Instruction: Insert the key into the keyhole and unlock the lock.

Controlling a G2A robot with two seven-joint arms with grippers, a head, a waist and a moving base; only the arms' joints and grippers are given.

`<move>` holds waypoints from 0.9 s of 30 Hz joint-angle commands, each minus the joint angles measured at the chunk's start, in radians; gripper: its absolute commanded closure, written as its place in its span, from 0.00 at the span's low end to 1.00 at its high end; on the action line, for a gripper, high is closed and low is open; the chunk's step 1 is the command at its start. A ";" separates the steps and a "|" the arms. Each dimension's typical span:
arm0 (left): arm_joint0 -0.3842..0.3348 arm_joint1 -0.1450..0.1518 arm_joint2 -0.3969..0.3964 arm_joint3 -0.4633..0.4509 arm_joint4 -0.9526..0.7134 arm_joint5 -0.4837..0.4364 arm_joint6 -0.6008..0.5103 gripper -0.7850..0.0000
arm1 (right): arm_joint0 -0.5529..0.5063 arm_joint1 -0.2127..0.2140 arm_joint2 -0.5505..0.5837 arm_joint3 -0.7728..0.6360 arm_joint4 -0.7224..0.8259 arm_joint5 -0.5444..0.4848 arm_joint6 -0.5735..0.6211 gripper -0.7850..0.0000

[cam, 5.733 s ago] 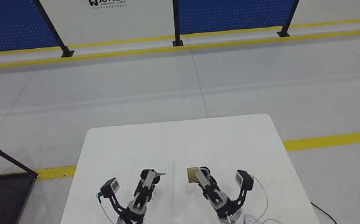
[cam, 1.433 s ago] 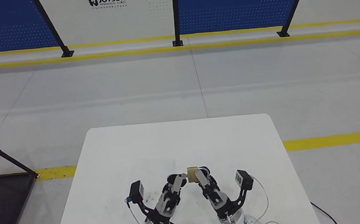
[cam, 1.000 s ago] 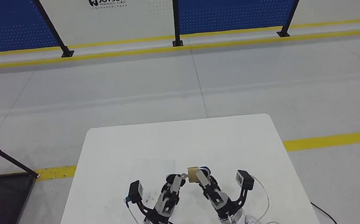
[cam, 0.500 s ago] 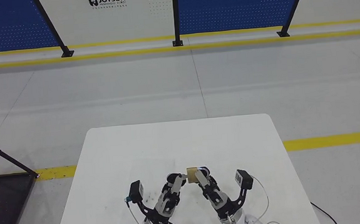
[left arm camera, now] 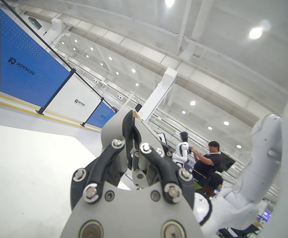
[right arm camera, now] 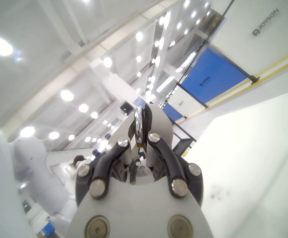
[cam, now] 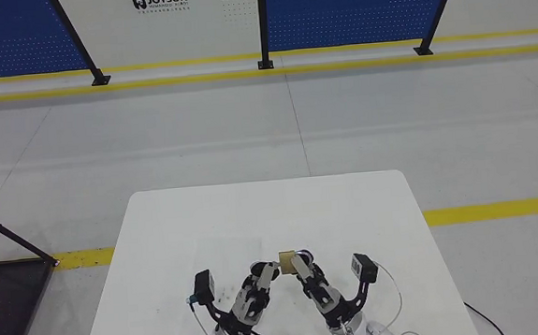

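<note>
The brass padlock (cam: 288, 260) hangs above the near middle of the white table (cam: 254, 215), with my right gripper (cam: 297, 264) shut on it. In the right wrist view its silver shackle (right arm camera: 139, 126) stands between the fingers of the right gripper (right arm camera: 144, 110). My left gripper (cam: 267, 271) sits right beside the lock's left side, shut on the key. Only a small grey tip of the key (left arm camera: 135, 115) pokes out past the fingertips of the left gripper (left arm camera: 132, 117). Whether the key is inside the keyhole cannot be made out.
The table's surface stretches bare ahead of both grippers. Small dark specks (right arm camera: 216, 191) mark the tabletop near the right arm. Beyond the table's far edge are a grey floor with yellow lines (cam: 497, 211) and blue barrier panels (cam: 352, 7).
Since the oldest frame my left gripper has moved right with the key, up against the lock. Over the last second both grippers have stayed almost still.
</note>
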State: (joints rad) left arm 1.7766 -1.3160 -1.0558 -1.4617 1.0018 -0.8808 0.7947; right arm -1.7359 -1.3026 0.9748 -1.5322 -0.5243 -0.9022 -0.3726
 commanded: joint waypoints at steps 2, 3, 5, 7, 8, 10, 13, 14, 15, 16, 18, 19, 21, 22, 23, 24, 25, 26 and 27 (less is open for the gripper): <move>-0.002 0.000 0.000 0.004 0.050 0.017 0.034 1.00 | -0.006 0.002 0.004 -0.008 0.005 0.003 0.015 1.00; -0.003 0.000 0.000 0.006 0.068 0.023 0.047 1.00 | -0.008 0.002 0.006 -0.010 0.007 0.004 0.020 1.00; -0.005 0.000 0.001 0.011 0.102 0.035 0.074 1.00 | -0.013 0.004 0.009 -0.015 0.013 0.005 0.031 1.00; -0.009 0.000 0.002 0.016 0.142 0.054 0.106 1.00 | -0.018 0.006 0.012 -0.021 0.023 0.005 0.045 1.00; -0.011 0.001 0.002 0.019 0.165 0.065 0.123 1.00 | -0.020 0.007 0.014 -0.022 0.027 0.008 0.055 1.00; -0.015 0.001 0.006 0.029 0.207 0.087 0.157 1.00 | -0.024 0.009 0.018 -0.029 0.038 0.014 0.072 1.00; -0.023 0.002 0.010 0.042 0.270 0.124 0.205 1.00 | -0.031 0.013 0.024 -0.038 0.058 0.020 0.096 1.00; -0.026 0.002 0.013 0.047 0.287 0.133 0.221 1.00 | -0.034 0.014 0.026 -0.042 0.064 0.021 0.101 1.00; -0.029 0.003 0.014 0.052 0.305 0.143 0.235 1.00 | -0.037 0.015 0.029 -0.045 0.068 0.023 0.107 1.00; -0.031 0.003 0.016 0.057 0.318 0.152 0.248 1.00 | -0.040 0.016 0.031 -0.049 0.072 0.025 0.113 1.00; -0.037 0.005 0.019 0.065 0.347 0.170 0.272 1.00 | -0.046 0.018 0.036 -0.055 0.080 0.031 0.124 1.00; -0.040 0.006 0.019 0.069 0.364 0.184 0.284 1.00 | -0.049 0.019 0.038 -0.059 0.084 0.034 0.129 1.00; -0.046 0.007 0.021 0.078 0.401 0.217 0.308 1.00 | -0.054 0.021 0.042 -0.065 0.093 0.044 0.141 1.00; -0.050 0.008 0.021 0.083 0.418 0.234 0.320 1.00 | -0.056 0.022 0.043 -0.068 0.097 0.049 0.148 1.00; -0.054 0.009 0.022 0.089 0.436 0.253 0.331 1.00 | -0.058 0.023 0.045 -0.071 0.100 0.054 0.155 1.00; -0.057 0.010 0.024 0.093 0.453 0.271 0.344 1.00 | -0.060 0.023 0.046 -0.074 0.105 0.058 0.161 1.00; -0.061 0.010 0.025 0.097 0.469 0.291 0.357 1.00 | -0.062 0.024 0.047 -0.076 0.109 0.063 0.168 1.00; -0.064 0.011 0.028 0.103 0.484 0.307 0.368 1.00 | -0.063 0.025 0.048 -0.079 0.114 0.066 0.173 1.00; -0.067 0.011 0.031 0.108 0.498 0.322 0.377 1.00 | -0.064 0.026 0.049 -0.082 0.117 0.069 0.179 1.00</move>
State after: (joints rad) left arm 1.7128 -1.3052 -1.0277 -1.3592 1.4842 -0.5760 1.1613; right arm -1.7989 -1.2777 1.0229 -1.6116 -0.4106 -0.8356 -0.1994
